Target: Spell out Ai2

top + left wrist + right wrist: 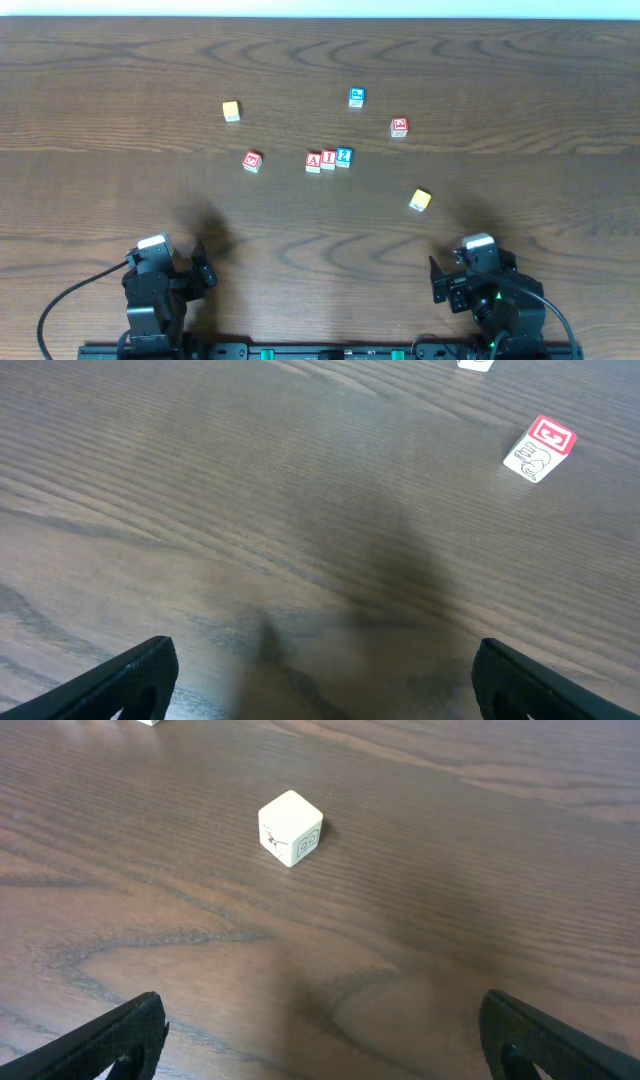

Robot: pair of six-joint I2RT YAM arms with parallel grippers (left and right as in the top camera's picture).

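Three letter blocks stand side by side in a row at the table's middle: a red A block (314, 162), a red I block (328, 160) and a blue 2 block (344, 156). My left gripper (205, 268) is open and empty at the near left edge; its view shows both fingers wide apart (322, 675) over bare wood. My right gripper (437, 280) is open and empty at the near right edge, fingers wide apart (322, 1035).
Loose blocks lie around the row: a red one (252, 160) to its left, also in the left wrist view (540, 448); a yellow one (231, 111) far left; a blue one (356, 97); a red one (399, 127); a yellow one (420, 200), in the right wrist view (290, 828).
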